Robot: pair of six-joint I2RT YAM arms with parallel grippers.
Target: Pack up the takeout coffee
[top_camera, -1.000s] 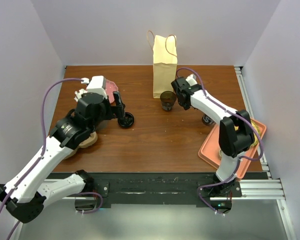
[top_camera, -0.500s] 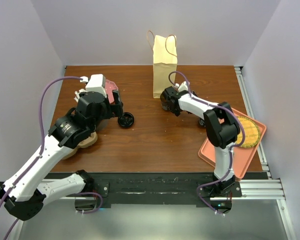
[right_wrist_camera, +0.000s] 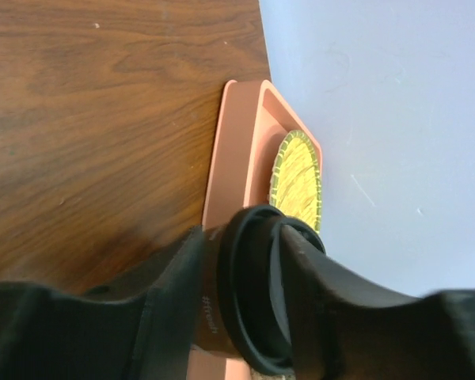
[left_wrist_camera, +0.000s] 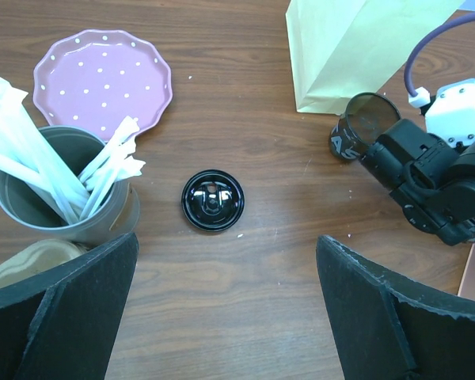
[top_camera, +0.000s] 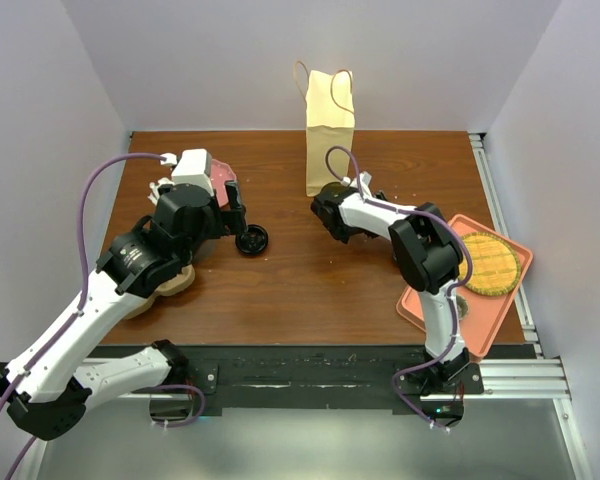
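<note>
The takeout coffee [left_wrist_camera: 362, 127] is a small dark cup with a black rim, just in front of the paper bag [top_camera: 329, 130]. In the left wrist view it leans a little. My right gripper [top_camera: 331, 213] is opening at it; in the right wrist view the cup [right_wrist_camera: 222, 317] sits between the fingers [right_wrist_camera: 162, 293], one on its wall and one across its top. The gripper hides the cup in the top view. My left gripper [left_wrist_camera: 226, 317] is open and empty, above the table near a loose black lid [left_wrist_camera: 212, 199].
A pink dotted plate [left_wrist_camera: 103, 79] and a grey cup of white utensils [left_wrist_camera: 55, 202] stand at the left, with a tan dish [left_wrist_camera: 28, 265] beside them. An orange tray [top_camera: 490, 320] with a yellow waffle disc [top_camera: 490, 262] lies at the right edge.
My right gripper has moved left onto the cup and is opening. Its arm has swung partly off the tray. The left arm has hardly moved.
</note>
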